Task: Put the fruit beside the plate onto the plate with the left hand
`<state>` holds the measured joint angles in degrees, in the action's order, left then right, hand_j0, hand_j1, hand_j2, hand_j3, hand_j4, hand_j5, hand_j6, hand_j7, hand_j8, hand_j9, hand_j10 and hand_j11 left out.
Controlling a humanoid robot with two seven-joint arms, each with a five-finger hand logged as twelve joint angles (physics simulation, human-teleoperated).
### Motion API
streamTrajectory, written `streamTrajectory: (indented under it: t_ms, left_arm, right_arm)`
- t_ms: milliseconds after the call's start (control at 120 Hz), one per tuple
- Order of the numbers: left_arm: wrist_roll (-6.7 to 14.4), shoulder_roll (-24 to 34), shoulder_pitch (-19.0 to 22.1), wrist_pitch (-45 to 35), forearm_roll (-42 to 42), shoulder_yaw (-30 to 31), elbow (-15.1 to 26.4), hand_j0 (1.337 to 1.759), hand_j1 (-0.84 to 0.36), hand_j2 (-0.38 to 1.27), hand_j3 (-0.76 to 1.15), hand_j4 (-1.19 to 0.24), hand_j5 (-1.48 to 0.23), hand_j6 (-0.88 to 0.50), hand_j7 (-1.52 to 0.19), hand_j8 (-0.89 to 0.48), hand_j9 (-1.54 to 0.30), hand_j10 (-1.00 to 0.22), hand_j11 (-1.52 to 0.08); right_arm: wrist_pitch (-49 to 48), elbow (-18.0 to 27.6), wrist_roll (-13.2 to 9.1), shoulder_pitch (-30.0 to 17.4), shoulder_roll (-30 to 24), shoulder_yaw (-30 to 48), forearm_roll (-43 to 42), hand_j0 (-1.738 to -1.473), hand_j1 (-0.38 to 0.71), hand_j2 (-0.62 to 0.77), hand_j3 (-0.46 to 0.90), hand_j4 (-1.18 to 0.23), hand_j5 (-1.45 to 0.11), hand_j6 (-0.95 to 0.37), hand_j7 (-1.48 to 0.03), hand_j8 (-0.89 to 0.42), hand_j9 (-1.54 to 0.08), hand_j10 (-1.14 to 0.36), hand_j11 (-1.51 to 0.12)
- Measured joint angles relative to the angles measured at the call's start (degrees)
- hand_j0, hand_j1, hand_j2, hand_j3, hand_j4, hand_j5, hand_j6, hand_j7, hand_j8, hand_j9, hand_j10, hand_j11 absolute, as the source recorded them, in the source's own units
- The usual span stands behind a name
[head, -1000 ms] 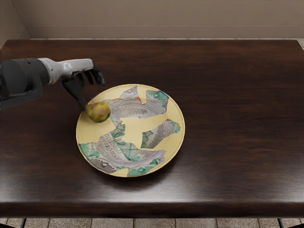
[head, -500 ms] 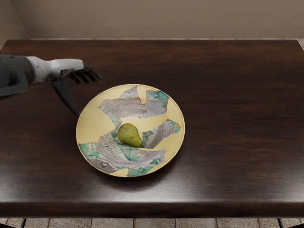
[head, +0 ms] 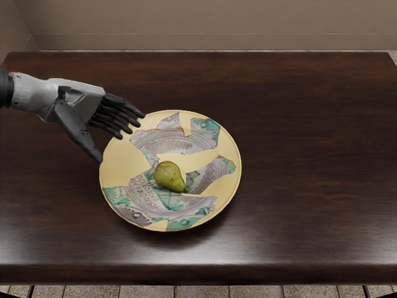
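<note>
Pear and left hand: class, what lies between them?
Only a bare stretch of the plate, seen in the head view; the left hand and pear are apart.

The left hand (head: 80, 107) has a pale grey, angular shell. Its fingers (head: 121, 117) are black and jointed, the thumb (head: 84, 138) dark grey. A grey wrist (head: 34, 93) meets a black sleeve (head: 3, 87).

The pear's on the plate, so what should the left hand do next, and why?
Probably draw the left hand back leftward, clear of the plate: the pear lies free near its middle, and the spread fingers hold nothing.
</note>
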<state>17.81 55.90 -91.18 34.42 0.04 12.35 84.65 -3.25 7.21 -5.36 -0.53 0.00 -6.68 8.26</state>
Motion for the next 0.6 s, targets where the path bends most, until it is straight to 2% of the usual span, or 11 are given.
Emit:
streamTrajectory:
  t_ms: [83,175,292,600]
  left_arm:
    - [0.1,0.1,6.3,0.3,-1.0,-3.1,-1.4,1.658,0.05,0.05,0.0,-0.25,-0.33,-0.25,-0.33,-0.25,-0.33,-0.25,-0.33]
    - [0.2,0.1,7.9,0.5,-1.6,-6.1,-2.2,1.658,0.05,0.05,0.0,-0.25,-0.33,-0.25,-0.33,-0.25,-0.33,-0.25,-0.33]
    - [0.3,0.0,13.0,0.6,-4.1,-10.4,-4.0,1.658,0.05,0.05,0.0,-0.25,-0.33,-0.25,-0.33,-0.25,-0.33,-0.25,-0.33]
    - [0.4,0.7,14.5,0.6,-9.3,-14.0,-12.2,1.658,0.05,0.05,0.0,-0.25,-0.33,-0.25,-0.33,-0.25,-0.33,-0.25,-0.33]
  right_arm:
    - [0.0,0.0,0.0,0.0,0.0,0.0,0.0,-1.658,-0.31,-0.01,0.0,-0.03,-0.05,-0.04,-0.05,-0.03,-0.05,-0.03,-0.05]
    - [0.0,0.0,0.0,0.0,0.0,0.0,0.0,-1.658,-0.31,-0.01,0.0,-0.03,-0.05,-0.04,-0.05,-0.03,-0.05,-0.03,-0.05]
    - [0.0,0.0,0.0,0.0,0.0,0.0,0.0,-1.658,-0.31,-0.01,0.0,-0.03,-0.05,-0.04,-0.05,-0.03,-0.05,-0.03,-0.05]
    - [0.0,0.0,0.0,0.0,0.0,0.0,0.0,-1.658,-0.31,-0.01,0.0,-0.03,-0.05,-0.04,-0.05,-0.03,-0.05,-0.03,-0.05]
